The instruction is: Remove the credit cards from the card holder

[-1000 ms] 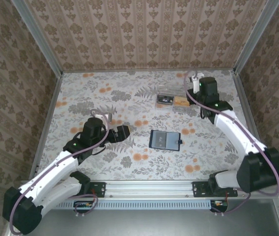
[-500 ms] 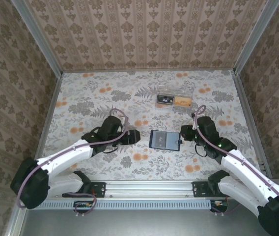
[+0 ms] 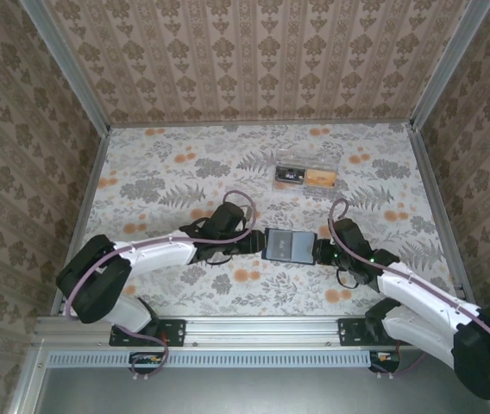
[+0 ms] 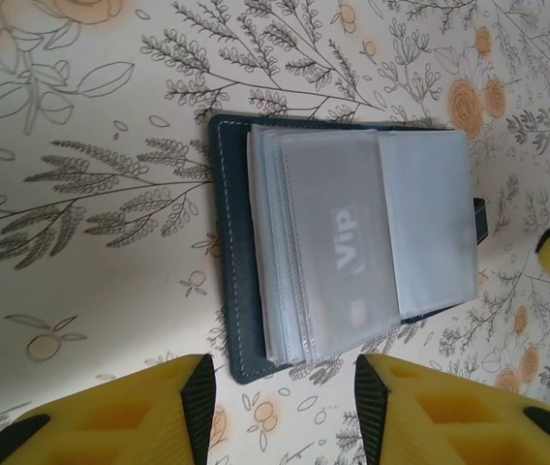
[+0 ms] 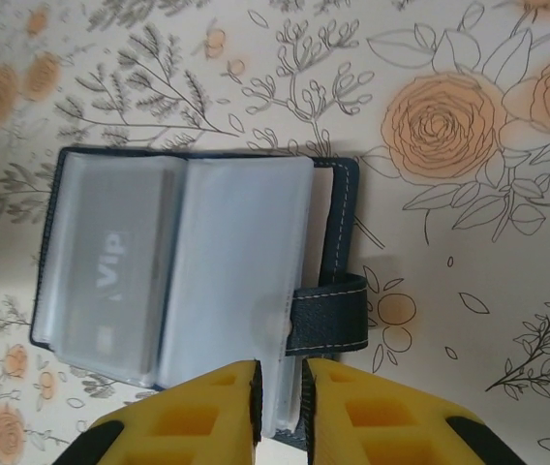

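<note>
At mid table (image 3: pixel 185 172), the card holder (image 3: pixel 290 245) lies open, cards (image 4: pixel 343 257) inside. Right gripper (image 5: pixel 280 402) is part open near a clear sleeve's edge; left gripper (image 4: pixel 285 412) is spread at the opposite edge. We're moving in; next we clamp left, then pull a card.

Brown damask-papered walls (image 3: pixel 254 60) enclose a floral-print tabletop (image 3: pixel 167 172) edged with aluminium rails (image 3: pixel 254 326).

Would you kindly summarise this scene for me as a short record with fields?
Card holder: open, flat on floral table
Vip card: inside the sleeves
Left gripper: fingers apart at holder's left edge
Right gripper: fingers part open near clear sleeve edge
Clear box: farther back, untouched
</note>
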